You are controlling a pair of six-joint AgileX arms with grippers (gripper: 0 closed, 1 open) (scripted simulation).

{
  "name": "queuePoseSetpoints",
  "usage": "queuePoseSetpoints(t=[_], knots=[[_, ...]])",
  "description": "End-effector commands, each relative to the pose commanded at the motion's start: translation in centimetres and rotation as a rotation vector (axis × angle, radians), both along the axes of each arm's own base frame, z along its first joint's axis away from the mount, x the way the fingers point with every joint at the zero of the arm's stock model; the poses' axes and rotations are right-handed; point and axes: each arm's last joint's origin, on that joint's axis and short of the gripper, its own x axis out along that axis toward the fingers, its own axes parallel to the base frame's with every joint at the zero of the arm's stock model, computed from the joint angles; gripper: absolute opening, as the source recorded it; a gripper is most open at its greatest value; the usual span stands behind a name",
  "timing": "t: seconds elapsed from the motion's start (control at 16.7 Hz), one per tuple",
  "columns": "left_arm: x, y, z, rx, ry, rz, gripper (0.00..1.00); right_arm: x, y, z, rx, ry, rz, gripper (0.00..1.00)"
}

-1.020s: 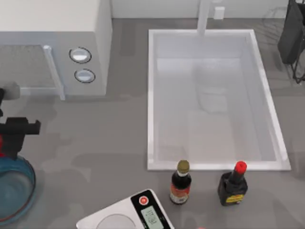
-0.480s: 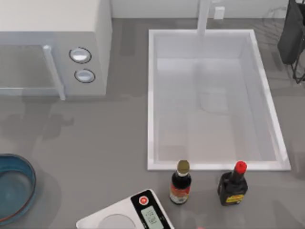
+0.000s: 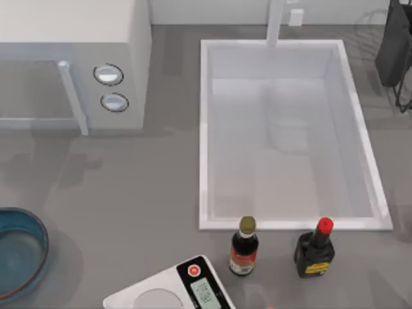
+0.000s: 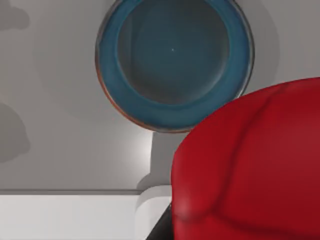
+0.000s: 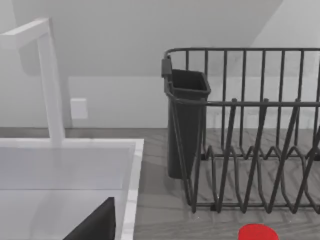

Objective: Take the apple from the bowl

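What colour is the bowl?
The bowl is see-through blue-teal with a thin dark reddish rim. The left wrist view shows it best.

Red apple (image 4: 250, 165) above empty bowl (image 4: 175, 107)

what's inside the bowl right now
Nothing: the bowl looks empty, its blue bottom bare. The apple is up close to the left wrist camera, covering part of the rim.

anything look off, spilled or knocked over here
Nothing stands out. Both sauce bottles stand upright near the sink, the bowl sits level and empty, and the apple hangs above it, close to the left wrist camera.
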Motion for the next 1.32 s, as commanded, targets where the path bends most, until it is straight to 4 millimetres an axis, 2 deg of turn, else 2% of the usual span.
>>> queuePoseSetpoints(t=[0.18, 0.36, 0.54, 0.66, 0.78, 1.08, 1.2, 1.32], knots=[[1.9, -2.7, -1.7, 0.001, 0.011, 0.000, 0.00, 0.0, 0.0, 0.0, 0.000, 0.000, 0.000, 1.00], [3.4, -8.2, -4.6, 0.003, 0.019, -0.004, 0.00, 0.0, 0.0, 0.0, 0.000, 0.000, 0.000, 1.00], [3.4, -14.1, -7.8, 0.005, 0.020, -0.005, 0.00, 0.0, 0.0, 0.0, 0.000, 0.000, 0.000, 1.00], [3.1, -16.6, -9.5, 0.005, 0.018, -0.005, 0.00, 0.0, 0.0, 0.0, 0.000, 0.000, 0.000, 1.00], [2.9, -17.6, -10.3, 0.005, 0.018, -0.005, 0.00, 0.0, 0.0, 0.0, 0.000, 0.000, 0.000, 1.00], [2.9, -17.5, -10.2, 0.002, 0.015, -0.004, 0.00, 0.0, 0.0, 0.0, 0.000, 0.000, 0.000, 1.00], [3.0, -17.5, -11.3, 0.005, 0.019, -0.004, 0.00, 0.0, 0.0, 0.0, 0.000, 0.000, 0.000, 1.00], [3.2, -17.7, -13.4, 0.007, 0.022, -0.004, 0.00, 0.0, 0.0, 0.0, 0.000, 0.000, 0.000, 1.00]])
